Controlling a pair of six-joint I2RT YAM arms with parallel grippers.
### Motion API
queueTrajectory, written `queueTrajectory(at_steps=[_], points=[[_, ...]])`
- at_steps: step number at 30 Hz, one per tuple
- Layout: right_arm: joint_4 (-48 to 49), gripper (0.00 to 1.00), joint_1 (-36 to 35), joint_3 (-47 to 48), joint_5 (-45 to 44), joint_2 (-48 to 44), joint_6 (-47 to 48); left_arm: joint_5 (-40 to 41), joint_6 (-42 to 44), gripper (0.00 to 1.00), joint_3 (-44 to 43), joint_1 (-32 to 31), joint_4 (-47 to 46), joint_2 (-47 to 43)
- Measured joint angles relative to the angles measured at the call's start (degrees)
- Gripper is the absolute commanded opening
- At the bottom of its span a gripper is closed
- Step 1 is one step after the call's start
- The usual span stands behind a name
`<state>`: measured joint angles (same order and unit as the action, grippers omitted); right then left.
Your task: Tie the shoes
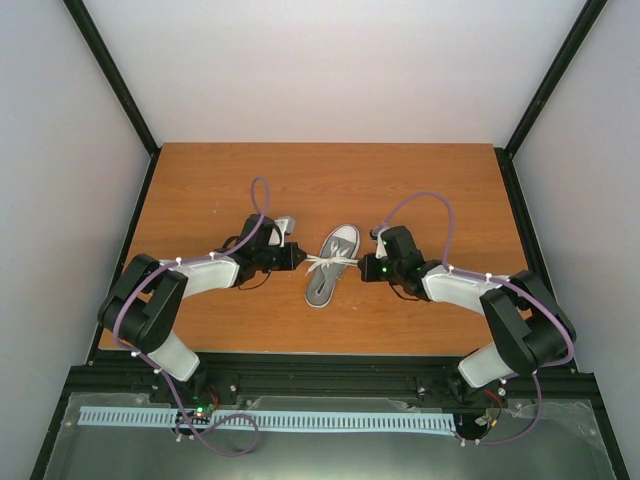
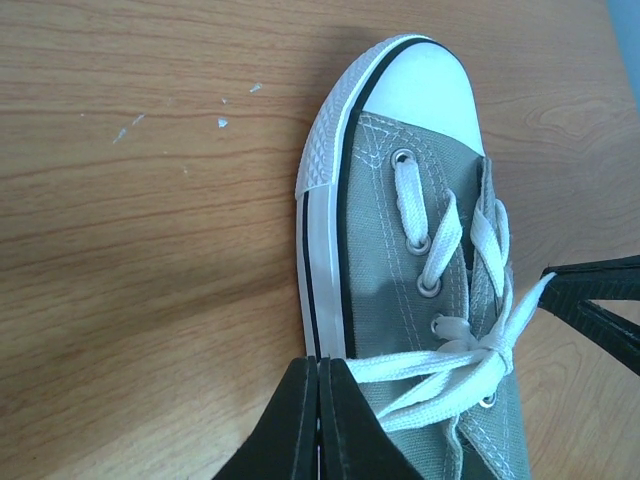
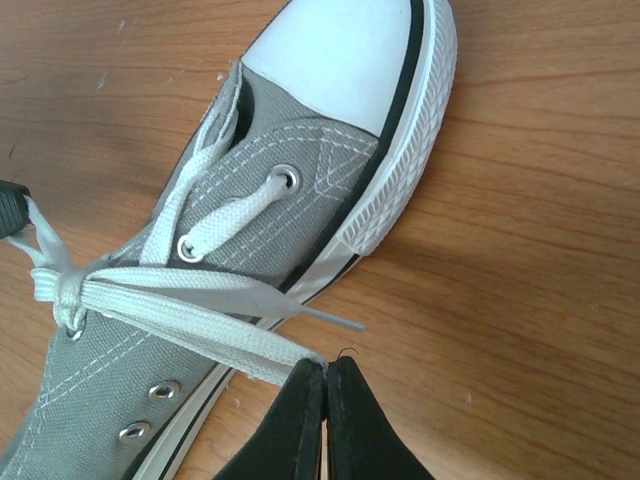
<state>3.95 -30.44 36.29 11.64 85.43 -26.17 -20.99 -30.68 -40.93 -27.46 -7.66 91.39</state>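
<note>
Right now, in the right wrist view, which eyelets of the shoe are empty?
The two bare metal eyelets below the knot, lower left; those nearer the toe cap have lace through them.

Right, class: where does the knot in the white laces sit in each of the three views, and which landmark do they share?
Top external: knot at picture centre, midway along the shoe.
Left wrist: knot lower right, beside the eyelets.
Right wrist: knot at left edge, mid-height, laces stretching to bottom centre.
Shared landmark: white toe cap, far end in top external, top right in left wrist, top centre in right wrist.
</note>
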Motion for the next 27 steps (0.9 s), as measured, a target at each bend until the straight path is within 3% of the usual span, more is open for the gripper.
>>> queueTrajectory(at_steps=[27], points=[[6.62,0.03,1.7,-4.96,2.27,0.02,-1.33,0.46,-1.27,0.01,2.97,0.92,-2.43,-0.02]])
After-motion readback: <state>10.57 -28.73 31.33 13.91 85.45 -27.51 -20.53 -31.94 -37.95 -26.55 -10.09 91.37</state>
